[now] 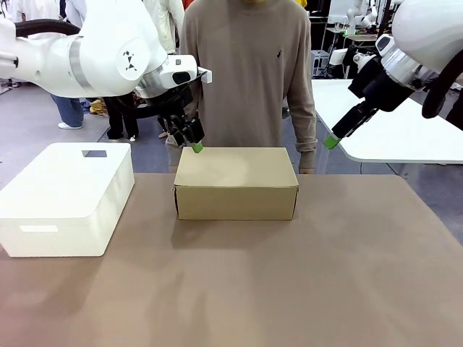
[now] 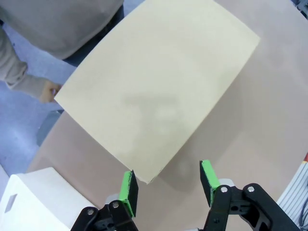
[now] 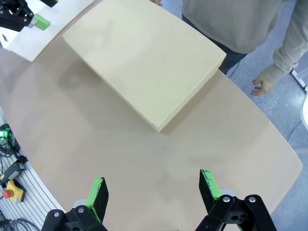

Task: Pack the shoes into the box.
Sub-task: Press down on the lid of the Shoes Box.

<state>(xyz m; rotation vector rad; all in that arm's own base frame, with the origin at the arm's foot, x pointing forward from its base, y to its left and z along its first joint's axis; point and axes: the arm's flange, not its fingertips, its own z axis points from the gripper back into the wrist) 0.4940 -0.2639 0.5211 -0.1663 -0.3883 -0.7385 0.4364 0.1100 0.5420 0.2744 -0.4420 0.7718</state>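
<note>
Box (image 1: 236, 183) closed on the table (image 1: 289, 289), lid down, just under the left gripper (image 2: 167, 185) at its corner. Left fingers apart, empty. Right gripper (image 3: 153, 190) also spread wide, empty, high and well off from the box. White box (image 1: 65, 196) beside the left gripper.

You have one table (image 1: 289, 289), its top a plain brown sheet. Two things rest directly on it. The box (image 1: 236, 182), tan cardboard, sits with its lid shut near the far edge, about mid-width. The white box (image 1: 66, 196) sits to the left of the box, apart from it, and reaches nearer to the robot's side than the box does. The top on every other side of the box is bare brown.
</note>
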